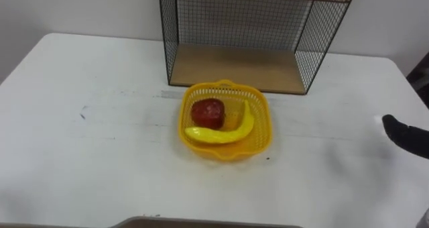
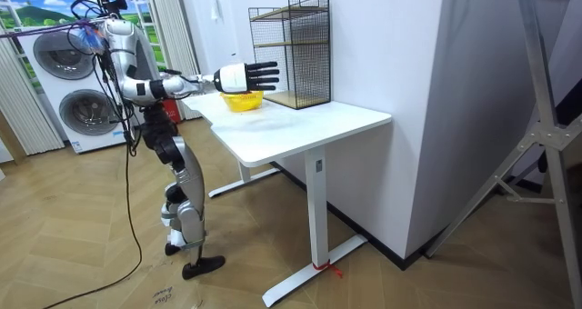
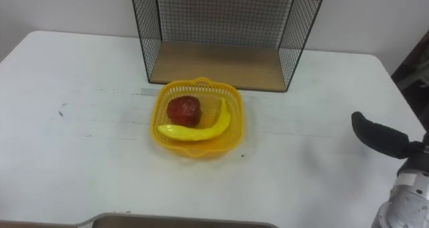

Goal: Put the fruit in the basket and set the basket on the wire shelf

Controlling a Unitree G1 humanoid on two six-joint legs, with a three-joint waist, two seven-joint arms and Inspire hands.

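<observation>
The humanoid robot has a silver-grey trunk, arms and legs with black joints and black feet, wires bunched around its head, a thin dark cable trailing from it over the floor, and a right hand with a white back, black fingers and a silver wrist.

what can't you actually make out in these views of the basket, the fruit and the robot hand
- Right robot hand: in the left eye view, the right edge cuts off its palm.
- Wire shelf: in the eye views, the top edge cuts off its upper part.
- Banana and red fruit: in the room view, too small to tell apart inside the basket.
- Red fruit's lower side: in the eye views, the banana lies across it.
</observation>
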